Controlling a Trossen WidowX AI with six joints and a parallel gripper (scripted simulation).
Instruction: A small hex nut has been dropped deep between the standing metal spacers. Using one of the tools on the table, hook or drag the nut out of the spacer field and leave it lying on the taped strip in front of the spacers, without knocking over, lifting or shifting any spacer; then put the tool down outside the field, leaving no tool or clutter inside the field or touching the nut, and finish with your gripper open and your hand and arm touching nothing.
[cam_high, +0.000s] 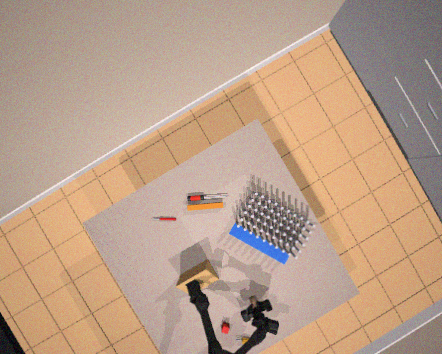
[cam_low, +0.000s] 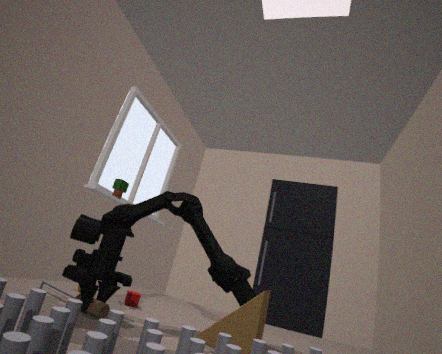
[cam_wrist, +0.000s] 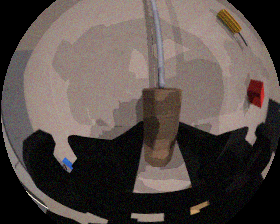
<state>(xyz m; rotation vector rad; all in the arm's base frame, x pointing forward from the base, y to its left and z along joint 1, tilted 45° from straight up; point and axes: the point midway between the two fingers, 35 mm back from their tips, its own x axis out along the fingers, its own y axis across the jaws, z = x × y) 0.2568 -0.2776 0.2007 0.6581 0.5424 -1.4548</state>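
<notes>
Gripper: The black gripper (cam_high: 255, 306) (cam_low: 93, 303) (cam_wrist: 158, 123) clasps a brown-handled metal rod tool (cam_high: 253, 301) (cam_low: 98, 308) (cam_wrist: 161, 117), apart from the gray metal spacers (cam_high: 274, 220) (cam_low: 42, 331).
Nut: Not visible, its heading unknown; none discernible on the blue taped strip (cam_high: 259, 244) (cam_wrist: 67, 164).
Tool axis: Handle and rod nearly in line, the rod pointing up the wrist view.
Progress: Tool in hand; retrieval, tool set-down and release apparently remain.

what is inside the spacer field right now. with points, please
Rows of upright metal spacers (cam_high: 274, 218) (cam_low: 40, 330) stand there, with the blue strip (cam_high: 259, 244) along the front. No tool shows among them; the low gaps are hidden by the spacers themselves, so I cannot make out the nut.
</notes>
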